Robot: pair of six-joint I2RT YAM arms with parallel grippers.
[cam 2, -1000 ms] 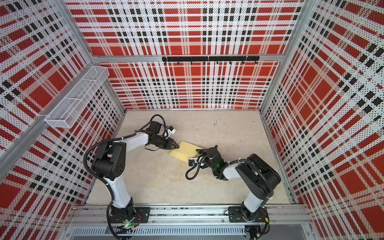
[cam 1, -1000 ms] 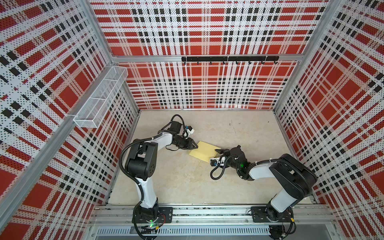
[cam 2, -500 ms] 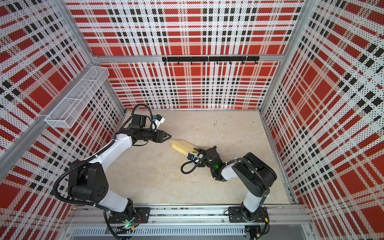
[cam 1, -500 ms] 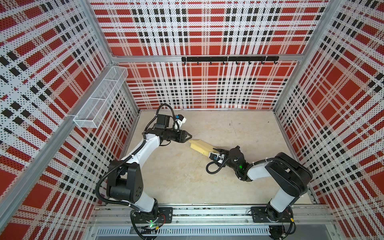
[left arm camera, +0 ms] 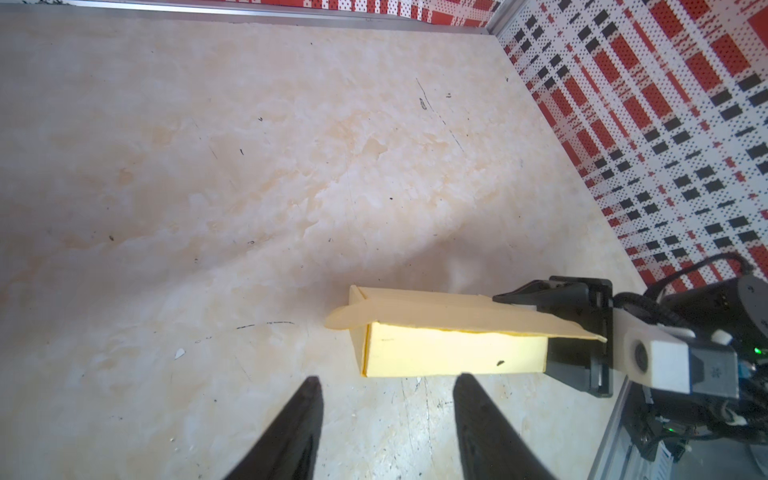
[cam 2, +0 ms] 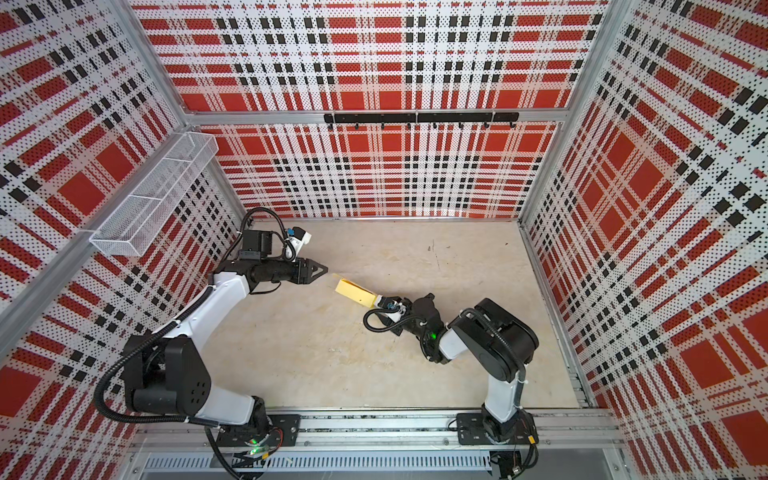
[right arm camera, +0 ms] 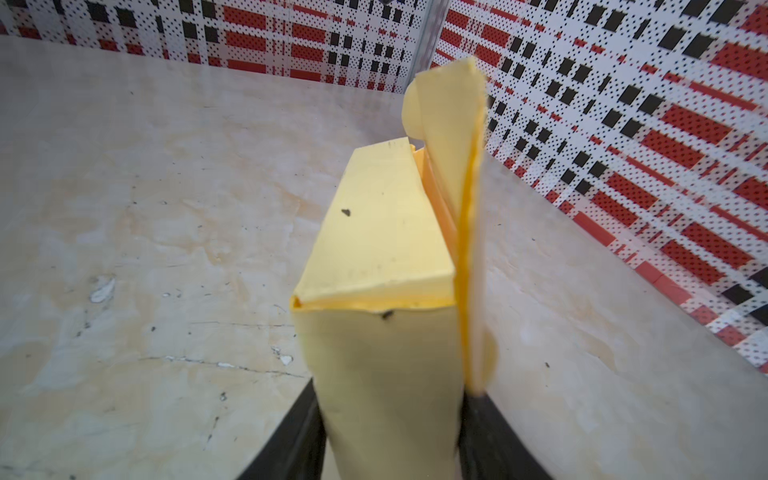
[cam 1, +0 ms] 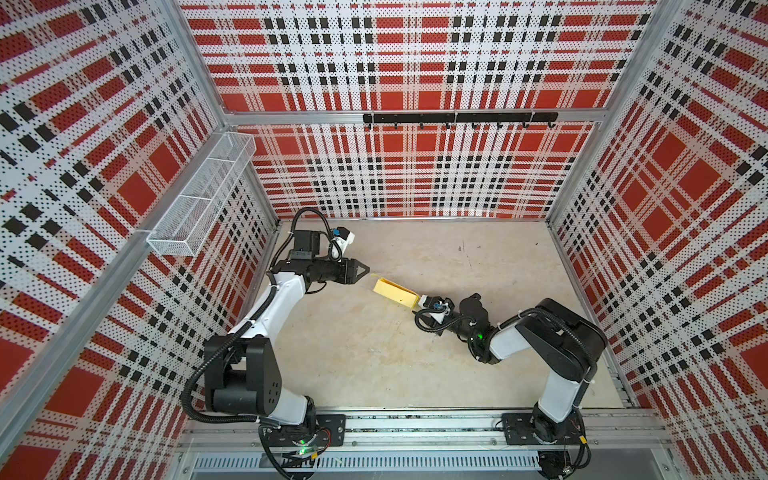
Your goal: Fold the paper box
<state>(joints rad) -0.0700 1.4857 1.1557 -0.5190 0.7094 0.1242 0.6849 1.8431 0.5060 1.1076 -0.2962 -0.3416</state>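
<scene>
**A:** The black right parallel gripper [right arm camera: 390, 392] is clamping one end of the pale yellow thin-card paper box [cam 1: 395, 294]; the box's rounded lid flap [right arm camera: 449, 145] is standing loose.

**B:** The black left parallel gripper [left arm camera: 386, 378] is hovering, jaws spread and empty, just off the box's other end. It should be pressing that flap down squarely.

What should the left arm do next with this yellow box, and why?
Probably ease the left gripper forward to the free end of the paper box and press the loose flap shut. The right gripper grips the other end, the left jaws stand open and apart from the box, and the flap with its rounded tab stands away from the body.
</scene>
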